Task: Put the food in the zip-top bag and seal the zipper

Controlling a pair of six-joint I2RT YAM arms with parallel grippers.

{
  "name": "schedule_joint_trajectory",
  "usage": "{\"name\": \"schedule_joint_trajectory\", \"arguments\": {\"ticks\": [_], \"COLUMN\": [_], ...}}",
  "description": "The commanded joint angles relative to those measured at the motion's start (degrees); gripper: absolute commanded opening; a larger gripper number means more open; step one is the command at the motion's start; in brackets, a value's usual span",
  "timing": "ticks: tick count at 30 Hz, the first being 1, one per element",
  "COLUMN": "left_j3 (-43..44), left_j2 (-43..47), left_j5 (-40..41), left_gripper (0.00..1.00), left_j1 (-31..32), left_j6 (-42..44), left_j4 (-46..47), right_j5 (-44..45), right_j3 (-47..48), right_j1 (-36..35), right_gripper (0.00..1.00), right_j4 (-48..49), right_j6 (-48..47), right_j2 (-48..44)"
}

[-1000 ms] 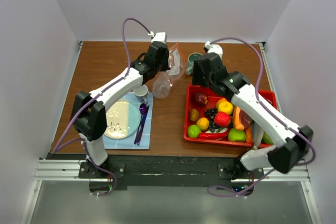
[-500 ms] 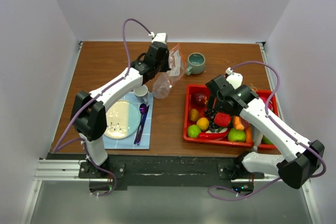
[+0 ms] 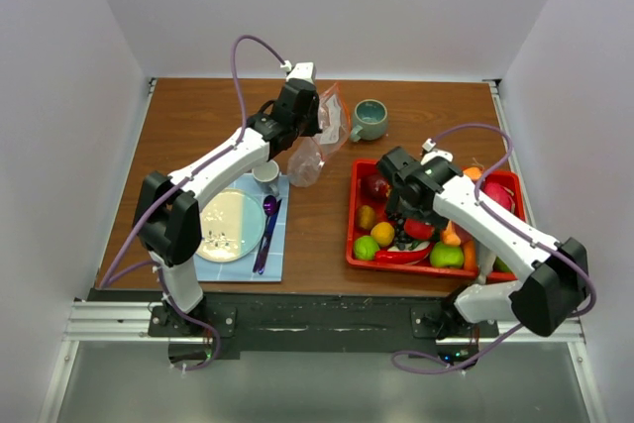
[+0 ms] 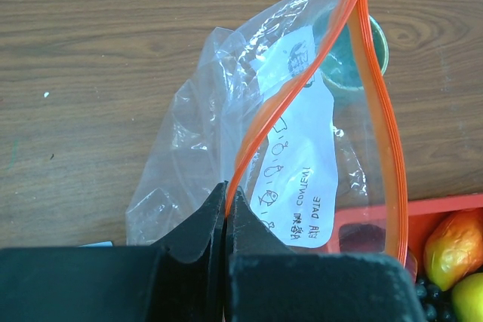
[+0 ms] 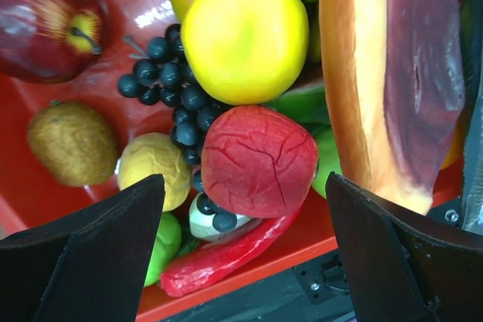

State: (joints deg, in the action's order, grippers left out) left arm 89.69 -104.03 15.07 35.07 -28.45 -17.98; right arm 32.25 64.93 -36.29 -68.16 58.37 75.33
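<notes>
My left gripper (image 3: 315, 118) is shut on the orange-red zipper (image 4: 302, 88) of the clear zip-top bag (image 3: 319, 136), holding it up with the mouth gaping. In the left wrist view the gripper (image 4: 226, 194) pinches the strip and the bag (image 4: 226, 133) hangs beyond it. My right gripper (image 3: 404, 213) is open over the food in the red tray (image 3: 355, 230). In the right wrist view the gripper (image 5: 245, 209) straddles a cracked red fruit (image 5: 258, 162), with a yellow fruit (image 5: 243, 37), dark grapes (image 5: 170, 81), a red chili (image 5: 226, 256), a dark red apple (image 5: 45, 20) and a purple yam (image 5: 392, 73) around it.
A grey-green mug (image 3: 370, 119) stands behind the tray. A plate (image 3: 230, 226) on a blue mat, a purple spoon (image 3: 267, 230) and a small cup (image 3: 265, 175) lie at the front left. Side walls close in both table edges.
My right arm has swung back from beside the bag near the mug and come down over the tray's fruit. My left gripper has held the bag still.
</notes>
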Motion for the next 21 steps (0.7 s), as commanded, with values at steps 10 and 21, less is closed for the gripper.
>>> {"name": "schedule_joint_trajectory", "arguments": {"ticks": [10,21], "left_j3": [2.15,2.07], "left_j2": [0.32,-0.12], "left_j5": [0.31,-0.22], "left_gripper": [0.00,0.00], "left_j1": [0.26,0.26], "left_j6": [-0.03,-0.03], "left_j4": [0.57,0.66], "right_j5": [3.00,2.03], "right_j3": [-4.46,-2.36], "right_j1": [0.17,0.17], "right_gripper": [0.89,0.25], "right_j4": [2.86,2.33], "right_j6": [4.38,2.63], "right_j2": [2.46,-0.18]}}
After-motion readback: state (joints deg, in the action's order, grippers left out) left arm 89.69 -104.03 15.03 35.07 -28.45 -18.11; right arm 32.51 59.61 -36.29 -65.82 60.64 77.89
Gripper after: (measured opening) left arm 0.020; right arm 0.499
